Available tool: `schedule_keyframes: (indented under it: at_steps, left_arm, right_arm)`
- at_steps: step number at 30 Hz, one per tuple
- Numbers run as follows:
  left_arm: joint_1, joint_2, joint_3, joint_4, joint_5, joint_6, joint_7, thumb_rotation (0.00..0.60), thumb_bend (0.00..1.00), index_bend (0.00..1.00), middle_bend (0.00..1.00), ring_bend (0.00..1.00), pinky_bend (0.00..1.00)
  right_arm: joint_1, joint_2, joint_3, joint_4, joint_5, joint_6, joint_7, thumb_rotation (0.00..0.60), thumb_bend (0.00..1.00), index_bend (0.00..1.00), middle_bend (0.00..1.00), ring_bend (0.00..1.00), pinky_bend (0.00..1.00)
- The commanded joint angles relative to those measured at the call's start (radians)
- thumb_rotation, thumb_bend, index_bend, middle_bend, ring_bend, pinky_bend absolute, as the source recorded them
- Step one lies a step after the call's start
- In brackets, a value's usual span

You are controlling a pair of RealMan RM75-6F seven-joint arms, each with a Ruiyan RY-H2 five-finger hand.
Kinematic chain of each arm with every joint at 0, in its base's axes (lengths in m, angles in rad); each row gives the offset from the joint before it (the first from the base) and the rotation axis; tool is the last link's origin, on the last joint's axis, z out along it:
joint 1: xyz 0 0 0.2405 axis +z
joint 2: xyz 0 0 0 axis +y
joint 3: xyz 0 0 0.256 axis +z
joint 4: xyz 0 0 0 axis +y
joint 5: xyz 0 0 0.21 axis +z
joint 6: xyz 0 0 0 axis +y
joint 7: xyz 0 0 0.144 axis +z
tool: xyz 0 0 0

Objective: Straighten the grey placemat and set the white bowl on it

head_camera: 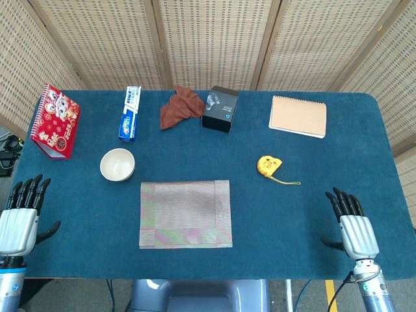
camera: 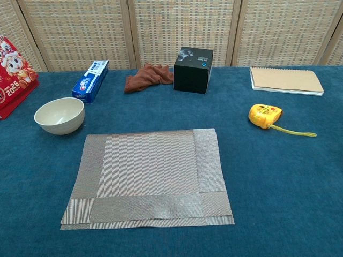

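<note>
Placemat (head_camera: 186, 214) sits low center of frame, folded over along its far edge, with the white bowl (head_camera: 117, 164) just off its upper-left corner. Left hand (head_camera: 19, 216) and right hand (head_camera: 351, 223) rest at the bottom corners, fingers apart, holding nothing.

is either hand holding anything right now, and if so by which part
Nothing is held. The left hand and right hand both rest open near the table's front corners, apart from the white bowl and the grey placemat.
</note>
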Motion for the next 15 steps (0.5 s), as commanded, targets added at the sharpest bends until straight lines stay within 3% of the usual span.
schedule_keyframes:
  at_steps: [1, 15]
  left_arm:
    - [0.0, -0.002, 0.001, 0.002, 0.001, -0.001, 0.002, 0.6, 0.19, 0.0, 0.0, 0.0, 0.0]
    - [-0.002, -0.009, 0.007, 0.007, 0.008, -0.005, 0.015, 0.6, 0.18, 0.0, 0.0, 0.0, 0.0]
  right_arm:
    - [0.0, 0.001, 0.0, 0.0, 0.0, 0.0, 0.0, 0.6, 0.09, 0.05, 0.0, 0.0, 0.0]
    - [-0.002, 0.003, -0.007, -0.009, -0.012, 0.004, 0.001, 0.6, 0.08, 0.05, 0.0, 0.0, 0.0]
